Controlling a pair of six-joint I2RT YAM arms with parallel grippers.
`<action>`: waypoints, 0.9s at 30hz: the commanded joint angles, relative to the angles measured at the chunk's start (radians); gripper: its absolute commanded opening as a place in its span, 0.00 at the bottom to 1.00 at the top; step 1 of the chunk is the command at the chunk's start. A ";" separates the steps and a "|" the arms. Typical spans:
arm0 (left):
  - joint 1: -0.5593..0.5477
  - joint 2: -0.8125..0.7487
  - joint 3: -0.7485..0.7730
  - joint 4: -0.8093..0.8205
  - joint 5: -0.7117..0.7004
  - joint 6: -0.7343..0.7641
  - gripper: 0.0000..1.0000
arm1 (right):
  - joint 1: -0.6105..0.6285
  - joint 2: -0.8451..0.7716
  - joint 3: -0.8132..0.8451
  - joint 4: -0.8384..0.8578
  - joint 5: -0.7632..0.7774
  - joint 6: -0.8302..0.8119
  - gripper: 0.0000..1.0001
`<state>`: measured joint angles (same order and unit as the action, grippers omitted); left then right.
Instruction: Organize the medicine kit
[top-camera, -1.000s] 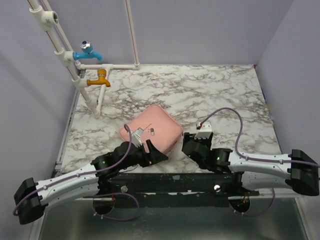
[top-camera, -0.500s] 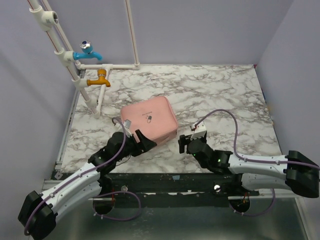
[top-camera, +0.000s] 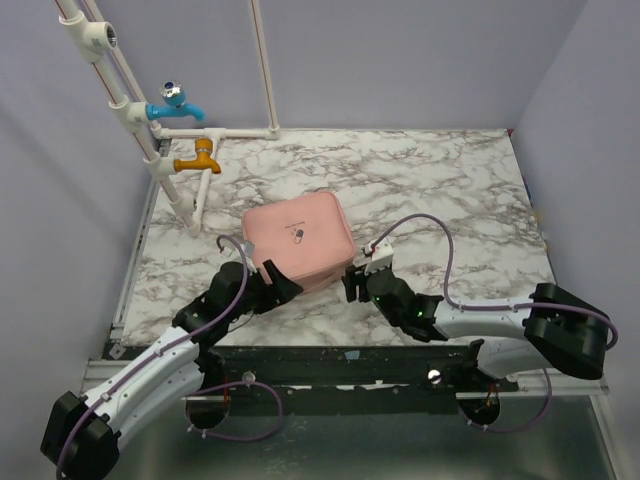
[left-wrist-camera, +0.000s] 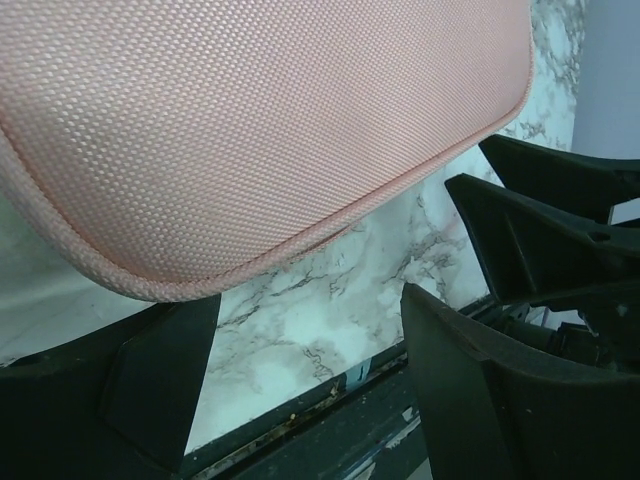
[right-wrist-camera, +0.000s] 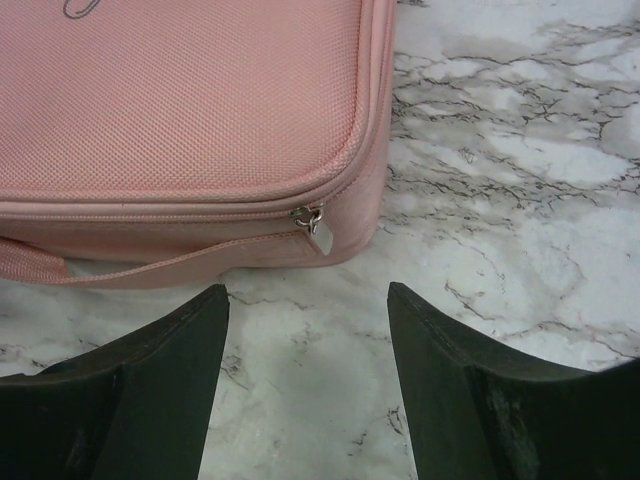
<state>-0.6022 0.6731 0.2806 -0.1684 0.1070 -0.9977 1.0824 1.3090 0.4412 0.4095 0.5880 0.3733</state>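
Note:
The medicine kit (top-camera: 298, 238) is a pink fabric case lying closed and flat on the marble table (top-camera: 450, 190), with a small pill logo on its lid. My left gripper (top-camera: 276, 281) is open at the case's near left corner. In the left wrist view the pink case (left-wrist-camera: 260, 120) overhangs the left finger, and bare marble shows between the jaws of the left gripper (left-wrist-camera: 310, 300). My right gripper (top-camera: 352, 283) is open just short of the near right corner. In the right wrist view the silver zipper pull (right-wrist-camera: 318, 230) hangs on the case (right-wrist-camera: 180, 100), ahead of the right gripper (right-wrist-camera: 308, 290).
A white pipe frame with a blue tap (top-camera: 175, 100) and an orange tap (top-camera: 197, 158) stands at the back left. The table's near edge is a black rail (top-camera: 330, 355). Lilac walls close in the back and both sides. The right arm's black fingers (left-wrist-camera: 560, 230) show in the left wrist view.
The case has gone from skewed near the front edge to squarer and farther back. The left gripper followed it. The right gripper moved left to the case's corner and its jaws narrowed a little.

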 joint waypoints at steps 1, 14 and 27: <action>0.005 -0.028 0.025 -0.046 0.042 0.018 0.75 | -0.003 0.036 0.024 0.136 0.004 -0.021 0.66; 0.005 -0.009 -0.004 -0.019 0.114 -0.002 0.76 | -0.029 0.116 0.041 0.193 0.004 -0.060 0.50; 0.005 0.020 -0.014 0.012 0.122 -0.005 0.76 | -0.100 0.156 0.026 0.254 -0.088 -0.136 0.41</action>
<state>-0.6018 0.6895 0.2790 -0.1802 0.2035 -1.0000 1.0080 1.4406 0.4683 0.6155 0.5411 0.2745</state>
